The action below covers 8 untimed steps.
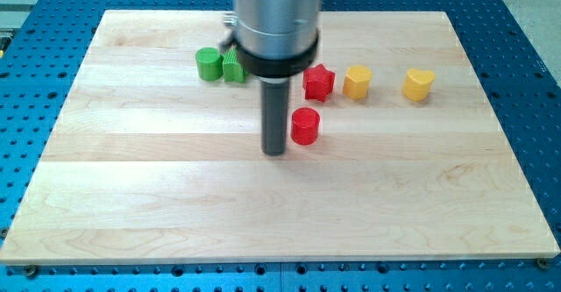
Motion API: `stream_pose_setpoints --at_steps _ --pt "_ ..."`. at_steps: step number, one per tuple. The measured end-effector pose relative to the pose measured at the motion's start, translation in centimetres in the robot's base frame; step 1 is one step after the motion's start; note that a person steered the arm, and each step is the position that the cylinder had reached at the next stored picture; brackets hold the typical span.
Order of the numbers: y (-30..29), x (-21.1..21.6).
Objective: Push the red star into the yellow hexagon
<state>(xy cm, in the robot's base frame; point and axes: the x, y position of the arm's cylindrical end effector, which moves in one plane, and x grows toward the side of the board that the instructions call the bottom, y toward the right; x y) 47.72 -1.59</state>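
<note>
The red star [318, 82] sits on the wooden board just left of the yellow hexagon [357, 82], with a small gap between them. My tip [275, 152] rests on the board below and to the left of the star. It stands right beside the left side of a red cylinder [304, 126]; I cannot tell whether they touch. The arm's grey body hides the board above the tip.
A green cylinder [209, 64] and a second green block [233, 67], partly hidden by the arm, sit at the view's upper left. A yellow heart-like block [418, 84] lies right of the hexagon. The board [131, 204] lies on a blue perforated table.
</note>
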Motion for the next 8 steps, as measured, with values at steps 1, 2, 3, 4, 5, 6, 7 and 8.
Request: stream_pose_setpoints --at_steps 1,2,3,4,5,6,7,8 --pt "1.3 2.7" --pt "1.9 1.5" --pt "-0.8 -2.6" --pt "-0.3 -7.4" --pt "4.3 -9.5" --pt "4.7 -10.1" --pt "5.2 -10.3" --pt "7.8 -10.3"
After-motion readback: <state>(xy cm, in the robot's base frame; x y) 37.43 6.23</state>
